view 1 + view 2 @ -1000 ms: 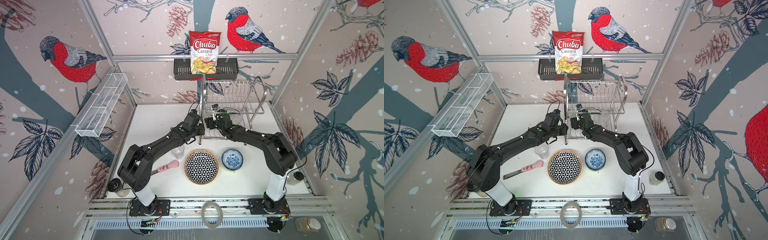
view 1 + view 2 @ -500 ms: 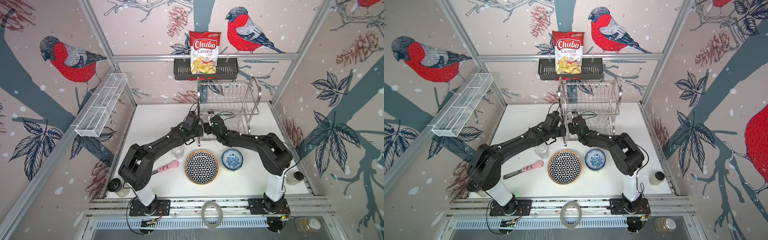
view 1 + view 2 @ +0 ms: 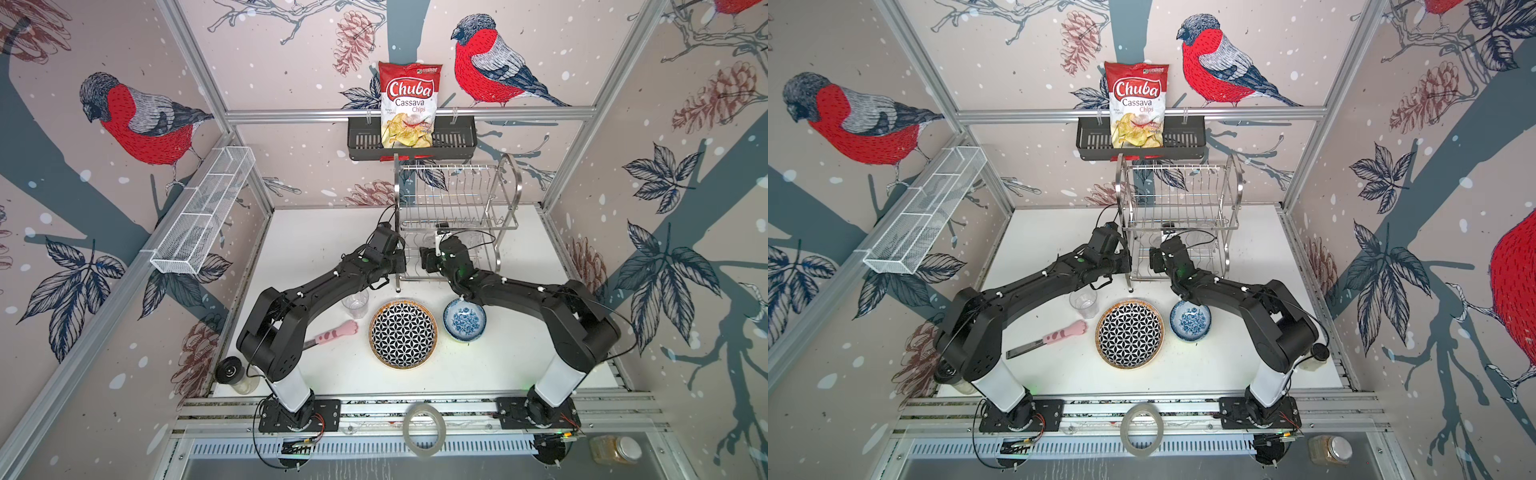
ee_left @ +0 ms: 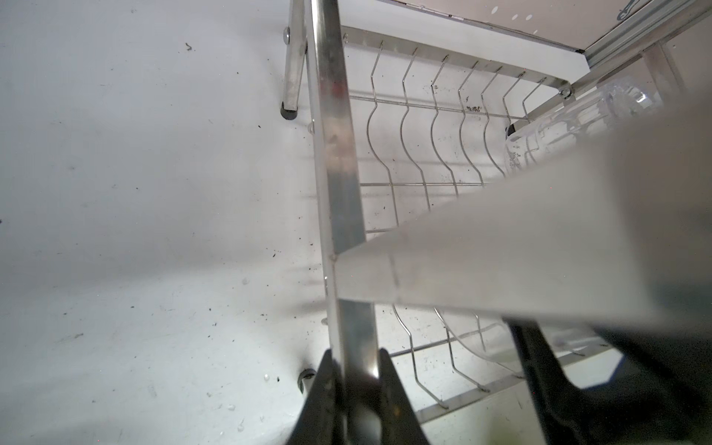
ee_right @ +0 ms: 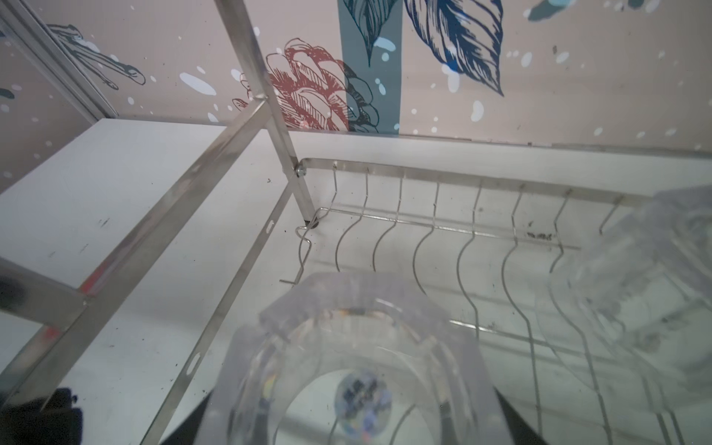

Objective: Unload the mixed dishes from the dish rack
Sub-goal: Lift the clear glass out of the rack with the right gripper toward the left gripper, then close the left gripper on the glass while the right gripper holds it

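Open tabletop (image 3: pixel 324 232), rack upright (image 4: pixel 335 154) clamped, glass (image 5: pixel 346 366) gripped

A: Anything legible here?
B: Just the red-and-white bag (image 3: pixel 409 106) standing in the black basket (image 3: pixel 453 139): "Chuba" in big white script, "Cassava Chips" beneath it, in both top views. Its small print is illegible.
A: And the sticker under the glass (image 5: pixel 358 389)?
B: Too blurred to read.

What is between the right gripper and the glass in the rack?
Nothing visible. The clear glass above the dish rack's lower shelf is held right between the right gripper's jaws. The second glass is off to one side.
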Tool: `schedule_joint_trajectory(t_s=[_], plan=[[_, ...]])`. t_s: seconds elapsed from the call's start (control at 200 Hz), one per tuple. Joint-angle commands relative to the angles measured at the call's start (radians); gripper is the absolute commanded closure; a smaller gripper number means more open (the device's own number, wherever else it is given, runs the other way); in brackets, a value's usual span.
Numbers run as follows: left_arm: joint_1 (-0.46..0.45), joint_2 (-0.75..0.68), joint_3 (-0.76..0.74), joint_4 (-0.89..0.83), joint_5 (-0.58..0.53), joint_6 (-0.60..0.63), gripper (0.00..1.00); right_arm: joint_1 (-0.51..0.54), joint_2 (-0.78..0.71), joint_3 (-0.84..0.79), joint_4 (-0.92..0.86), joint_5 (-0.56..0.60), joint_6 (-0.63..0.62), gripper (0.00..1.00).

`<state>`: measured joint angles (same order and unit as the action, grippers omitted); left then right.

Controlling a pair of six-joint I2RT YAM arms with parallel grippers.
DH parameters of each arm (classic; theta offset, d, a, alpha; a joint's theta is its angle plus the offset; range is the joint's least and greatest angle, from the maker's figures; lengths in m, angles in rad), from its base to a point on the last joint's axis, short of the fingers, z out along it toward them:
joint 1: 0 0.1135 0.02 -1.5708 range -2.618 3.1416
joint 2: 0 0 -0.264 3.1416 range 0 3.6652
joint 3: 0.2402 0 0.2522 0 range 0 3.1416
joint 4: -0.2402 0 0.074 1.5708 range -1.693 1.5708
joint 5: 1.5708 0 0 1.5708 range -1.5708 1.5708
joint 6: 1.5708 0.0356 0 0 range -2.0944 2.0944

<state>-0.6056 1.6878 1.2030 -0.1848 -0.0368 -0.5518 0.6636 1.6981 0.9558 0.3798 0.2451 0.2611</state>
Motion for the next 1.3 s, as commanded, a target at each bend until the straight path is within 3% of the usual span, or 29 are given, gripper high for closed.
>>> schedule_joint_trajectory(t_s=[0.0,0.315,0.46,0.946,1.296], plan=[[0.003,-0.002,0.005,-0.024,-0.010,-0.004,0.91,-0.023,-0.040,-0.015,0.090,-0.088,0.159,0.81],[0.003,-0.022,0.016,-0.038,-0.012,-0.007,0.88,-0.055,-0.109,-0.063,0.139,-0.242,0.369,0.81],[0.001,-0.040,0.011,-0.044,-0.009,-0.013,0.78,-0.056,-0.135,-0.087,0.169,-0.301,0.452,0.80],[-0.014,-0.171,-0.076,-0.048,-0.027,-0.052,0.66,-0.062,-0.191,-0.176,0.232,-0.394,0.605,0.80],[-0.084,-0.370,-0.187,-0.049,-0.079,-0.109,0.45,-0.066,-0.234,-0.253,0.306,-0.438,0.706,0.80]])
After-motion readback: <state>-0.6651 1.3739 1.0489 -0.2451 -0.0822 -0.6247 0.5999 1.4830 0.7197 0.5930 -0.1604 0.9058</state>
